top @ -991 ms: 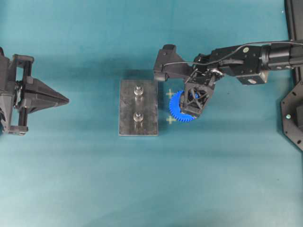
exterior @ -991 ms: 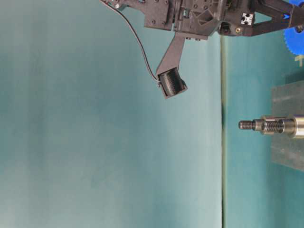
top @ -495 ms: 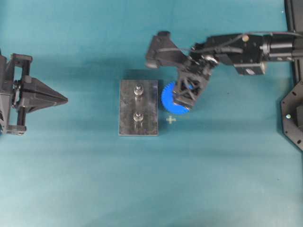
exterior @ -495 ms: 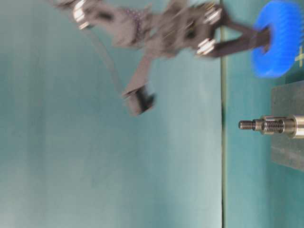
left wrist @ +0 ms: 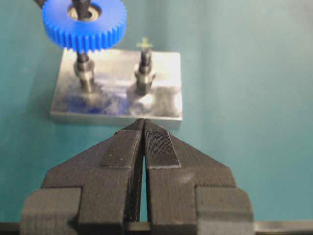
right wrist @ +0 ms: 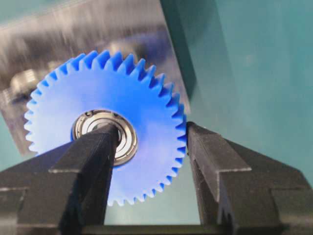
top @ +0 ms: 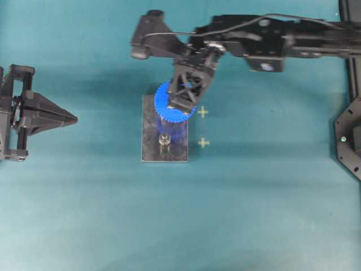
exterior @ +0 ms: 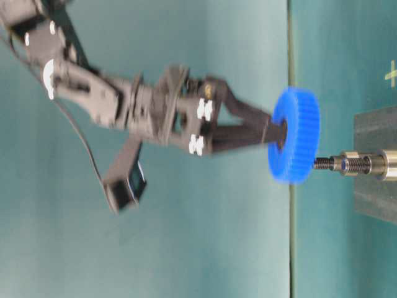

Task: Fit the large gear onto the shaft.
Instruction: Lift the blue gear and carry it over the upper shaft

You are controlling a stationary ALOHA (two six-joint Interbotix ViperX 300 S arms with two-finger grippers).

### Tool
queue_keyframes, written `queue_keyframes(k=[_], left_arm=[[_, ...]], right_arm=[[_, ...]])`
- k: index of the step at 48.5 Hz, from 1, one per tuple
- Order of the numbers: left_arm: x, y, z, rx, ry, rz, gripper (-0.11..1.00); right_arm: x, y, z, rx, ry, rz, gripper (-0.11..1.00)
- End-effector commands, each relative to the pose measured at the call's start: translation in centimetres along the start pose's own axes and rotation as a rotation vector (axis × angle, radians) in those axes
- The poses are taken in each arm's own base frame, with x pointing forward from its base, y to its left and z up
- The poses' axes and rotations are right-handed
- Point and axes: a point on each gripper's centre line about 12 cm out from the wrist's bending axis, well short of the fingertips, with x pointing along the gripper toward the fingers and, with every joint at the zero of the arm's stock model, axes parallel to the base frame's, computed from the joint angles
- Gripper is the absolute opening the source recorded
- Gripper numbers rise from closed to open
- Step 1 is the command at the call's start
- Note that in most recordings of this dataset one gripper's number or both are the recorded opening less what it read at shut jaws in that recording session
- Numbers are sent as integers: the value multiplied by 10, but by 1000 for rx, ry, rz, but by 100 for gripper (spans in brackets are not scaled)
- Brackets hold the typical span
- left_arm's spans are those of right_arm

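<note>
Right gripper (top: 183, 104), clamped on the large gear (top: 169, 107), has carried it from beside the plate (top: 149, 149) to over the shaft (exterior: 329, 164), hiding it from overhead; left gripper (left wrist: 143, 128) closed, empty.

Large gear (top: 169, 104) hanging over shaft (left wrist: 84, 66), twin peg (top: 164, 139) uncovered, open table around plate (top: 180, 153)

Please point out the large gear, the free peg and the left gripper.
large gear (right wrist: 146, 103): right wrist view, blue face.
free peg (top: 164, 139): overhead view, top.
left gripper (left wrist: 144, 128): left wrist view, between fingertips.
</note>
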Motion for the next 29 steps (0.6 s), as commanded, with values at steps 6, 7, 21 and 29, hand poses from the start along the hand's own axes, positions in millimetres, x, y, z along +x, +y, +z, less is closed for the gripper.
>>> queue_keyframes(k=[6, 7, 21, 29], left_arm=[[-1, 0, 2, -3, -14, -2, 0], [-1, 0, 2, -4, -14, -2, 0], [-1, 0, 0, -15, -8, -2, 0], [-1, 0, 0, -15, -11, -2, 0]], right_arm=[[-6, 5, 23, -17, -42, 8, 49], [-5, 5, 24, -20, -39, 8, 49], [4, 1, 24, -27, 18, 1, 49], [5, -1, 23, -27, 24, -3, 49]])
